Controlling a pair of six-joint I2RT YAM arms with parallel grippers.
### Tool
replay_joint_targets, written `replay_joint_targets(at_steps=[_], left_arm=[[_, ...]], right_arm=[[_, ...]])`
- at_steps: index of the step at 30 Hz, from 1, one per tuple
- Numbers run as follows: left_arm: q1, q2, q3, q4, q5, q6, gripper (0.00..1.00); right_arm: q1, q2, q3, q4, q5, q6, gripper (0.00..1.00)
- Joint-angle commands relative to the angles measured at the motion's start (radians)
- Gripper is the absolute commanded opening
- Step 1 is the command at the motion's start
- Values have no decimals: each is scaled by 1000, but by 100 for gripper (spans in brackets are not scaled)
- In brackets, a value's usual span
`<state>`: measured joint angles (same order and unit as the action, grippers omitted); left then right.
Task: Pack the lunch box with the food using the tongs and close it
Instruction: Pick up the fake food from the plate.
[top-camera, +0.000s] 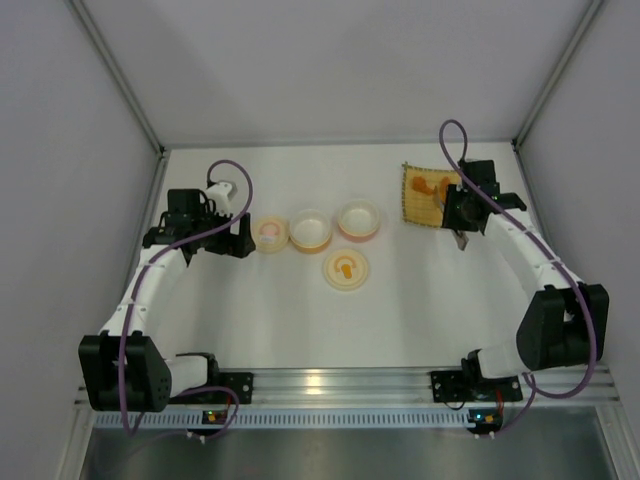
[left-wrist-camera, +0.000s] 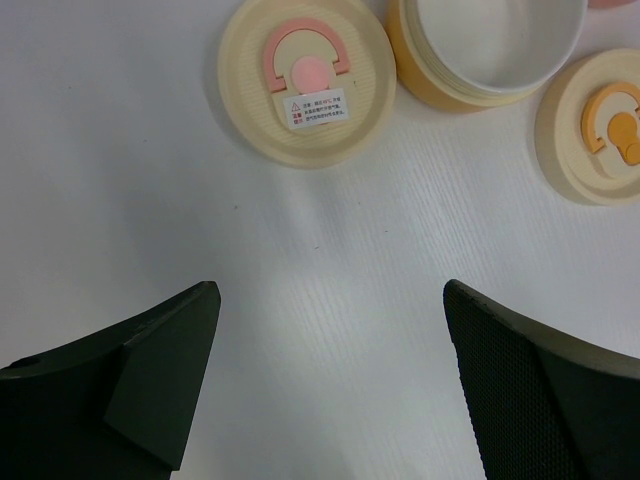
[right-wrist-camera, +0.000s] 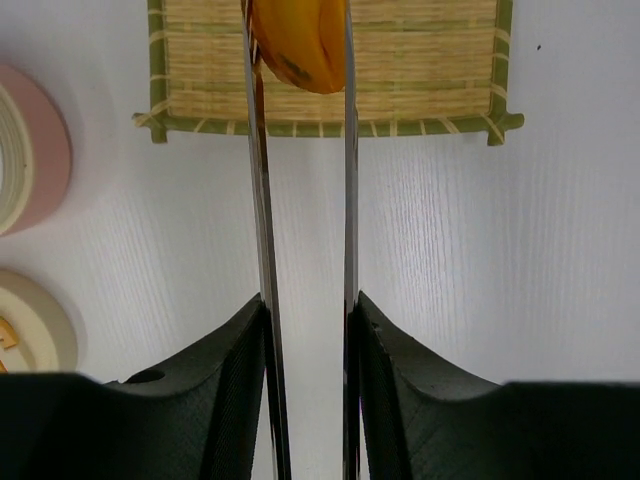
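Slippage threatens: the right gripper (right-wrist-camera: 305, 310) pinches the tongs (right-wrist-camera: 263, 200), whose tips are still open around an orange food lump (right-wrist-camera: 300, 45) on the woven mat (right-wrist-camera: 430, 60) (left gripper (left-wrist-camera: 330, 300) spread wide near the lid (left-wrist-camera: 307, 80)); a slackened squeeze would drop it short of the bowls (top-camera: 311, 243)

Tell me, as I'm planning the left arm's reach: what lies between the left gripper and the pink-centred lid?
Nothing: the left wrist view shows only bare white table between the open left gripper and the pink-centred lid.

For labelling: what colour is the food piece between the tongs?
The food piece is orange; the right wrist view shows it best.
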<state>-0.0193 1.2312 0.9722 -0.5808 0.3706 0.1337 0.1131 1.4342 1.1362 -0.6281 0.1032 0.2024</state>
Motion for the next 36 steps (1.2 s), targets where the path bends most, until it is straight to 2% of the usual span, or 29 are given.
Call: replay_joint_targets(at_steps=[1, 10, 18, 24, 36], left_arm=[[7, -16, 28, 32, 28, 10, 98], [12, -22, 29, 25, 28, 14, 98], [88, 33, 83, -16, 140, -6, 98], [90, 39, 88, -19, 142, -5, 98], [91, 42, 89, -21, 139, -2, 98]], right_arm=[[-6, -40, 68, -30, 0, -3, 36], [-4, -44, 94, -39, -26, -3, 34], [-6, -57, 128, -71, -59, -12, 31], [-6, -61, 120, -64, -132, 0, 29], [-4, -34, 128, -45, -122, -1, 27]])
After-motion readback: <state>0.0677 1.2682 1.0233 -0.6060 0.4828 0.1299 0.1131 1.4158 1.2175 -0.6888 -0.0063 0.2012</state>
